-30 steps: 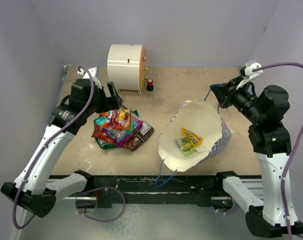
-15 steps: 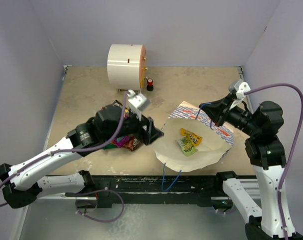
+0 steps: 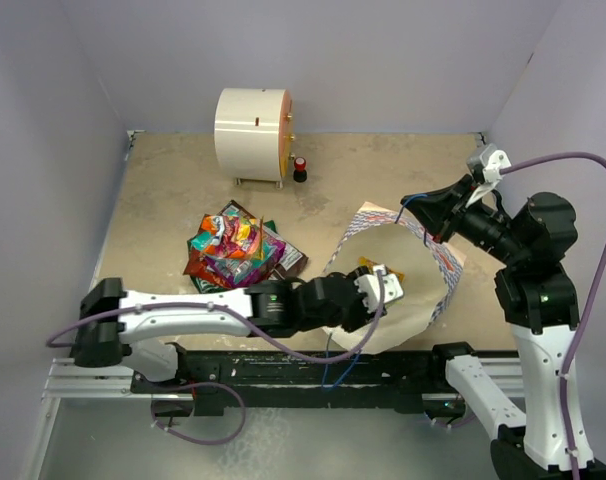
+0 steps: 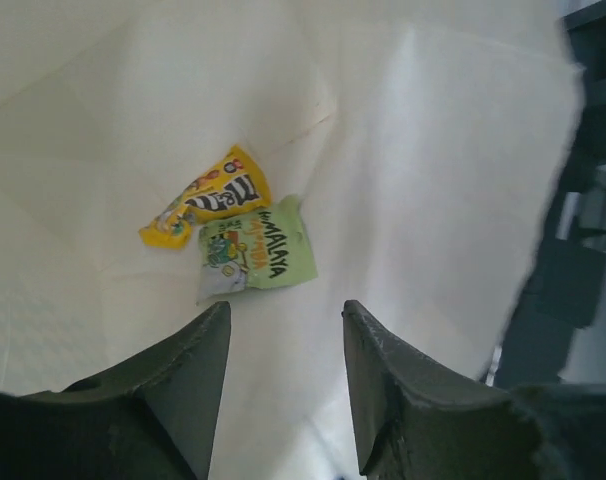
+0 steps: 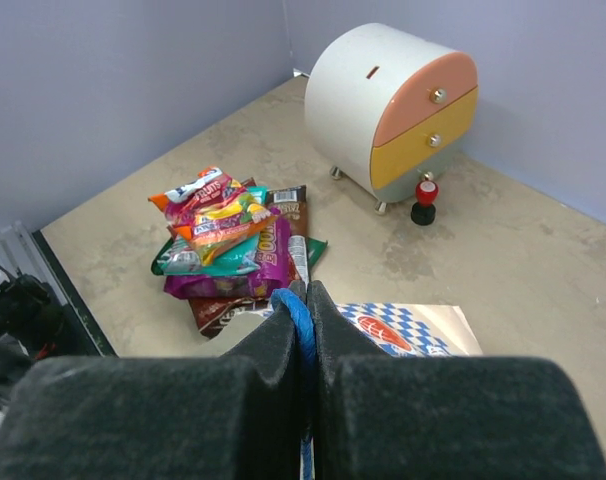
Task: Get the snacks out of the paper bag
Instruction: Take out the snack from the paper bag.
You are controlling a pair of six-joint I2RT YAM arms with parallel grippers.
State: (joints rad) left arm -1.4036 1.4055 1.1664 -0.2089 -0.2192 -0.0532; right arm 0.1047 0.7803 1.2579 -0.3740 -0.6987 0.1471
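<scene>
The paper bag (image 3: 415,272) lies on its side with its mouth tipped up, white inside, blue-checkered outside (image 5: 408,328). My right gripper (image 5: 309,292) is shut on its blue cord handle (image 5: 301,322), holding the far rim up (image 3: 430,213). My left gripper (image 3: 379,289) reaches inside the bag, open, with nothing between its fingers (image 4: 285,310). Just beyond its tips lie two snacks on the bag's inner wall: a yellow packet (image 4: 209,198) and a green packet (image 4: 255,256). The top view hides the green one and part of the yellow one behind the gripper. Several more snacks lie in a pile (image 3: 235,252) on the table left of the bag.
A white cylindrical drum (image 3: 253,121) with orange and yellow drawer fronts (image 5: 423,110) stands at the back. A small red-capped thing (image 3: 300,168) sits beside it. The bag's other blue handle (image 3: 329,362) hangs over the table's near edge.
My left arm has swung from the snack pile across to the bag and reached into its mouth, its jaws narrowing on the way. The right gripper kept hold of the handle and lifted the rim slightly.
</scene>
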